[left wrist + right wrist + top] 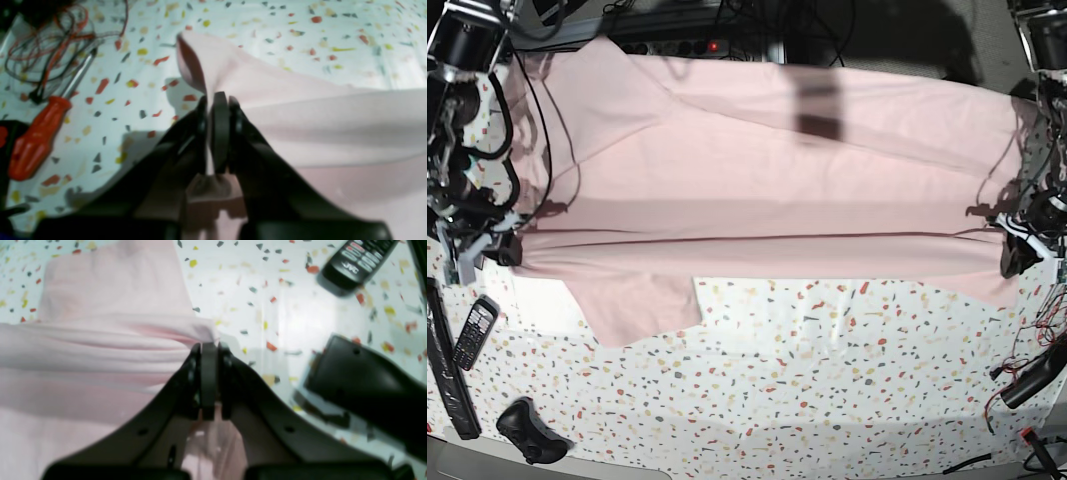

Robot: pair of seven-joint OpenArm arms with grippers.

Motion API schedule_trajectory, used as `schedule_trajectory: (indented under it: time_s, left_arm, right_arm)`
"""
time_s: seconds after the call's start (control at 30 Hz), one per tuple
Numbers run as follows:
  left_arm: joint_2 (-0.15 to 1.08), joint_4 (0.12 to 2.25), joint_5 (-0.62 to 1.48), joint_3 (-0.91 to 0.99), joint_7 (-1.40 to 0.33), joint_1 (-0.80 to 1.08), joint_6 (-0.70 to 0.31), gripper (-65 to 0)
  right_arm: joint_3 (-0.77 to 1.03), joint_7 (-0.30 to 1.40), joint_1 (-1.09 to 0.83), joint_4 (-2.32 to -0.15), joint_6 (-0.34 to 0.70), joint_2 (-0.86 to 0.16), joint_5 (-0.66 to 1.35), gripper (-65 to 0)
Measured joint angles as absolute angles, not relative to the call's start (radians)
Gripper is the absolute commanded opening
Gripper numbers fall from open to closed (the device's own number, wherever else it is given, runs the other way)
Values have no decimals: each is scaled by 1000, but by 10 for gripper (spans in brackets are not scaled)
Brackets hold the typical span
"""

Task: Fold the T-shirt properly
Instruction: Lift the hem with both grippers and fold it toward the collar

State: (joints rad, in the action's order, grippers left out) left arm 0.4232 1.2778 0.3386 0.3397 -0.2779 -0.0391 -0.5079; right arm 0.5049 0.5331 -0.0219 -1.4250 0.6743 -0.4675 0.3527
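Here both arms' fingers [217,100] [209,348] pinch the T-shirt [757,180]; remote [358,263] reads JVC

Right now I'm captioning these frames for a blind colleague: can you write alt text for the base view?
A large pale pink T-shirt lies spread across a speckled table, stretched taut between the right gripper and left gripper, each shut on an edge of it. A remote control lies near the table's lower left corner.

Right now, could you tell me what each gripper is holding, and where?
Both hold the T-shirt: left gripper and right gripper each pinch an opposite end of its lifted fold.
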Motion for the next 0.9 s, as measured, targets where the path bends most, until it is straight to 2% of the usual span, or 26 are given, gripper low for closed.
schedule_trajectory:
  time_s: [0.23, 0.43, 0.8, 0.87, 0.9]
  left_arm:
    - [424, 1377, 344, 405, -300, 54, -513, -650]
    - [424, 1377, 344, 440, -316, 98, -511, -650]
    - [424, 1377, 337, 440, -400, 102, -511, -650]
    - [424, 1377, 337, 440, -419, 102, -509, -650]
    - [424, 1377, 337, 440, -428, 101, -509, -602]
  right_arm:
    - [549, 539, -181, -1517, 675, -459, 376, -650]
    - [639, 540, -285, -1622, 675, -364, 400, -650]
    - [672, 623, -303, -1636, 675, -321, 395, -650]
    - [672, 657, -302, -1636, 675, -321, 395, -559]
    - [672, 678, -302, -1636, 674, -321, 393, -497]
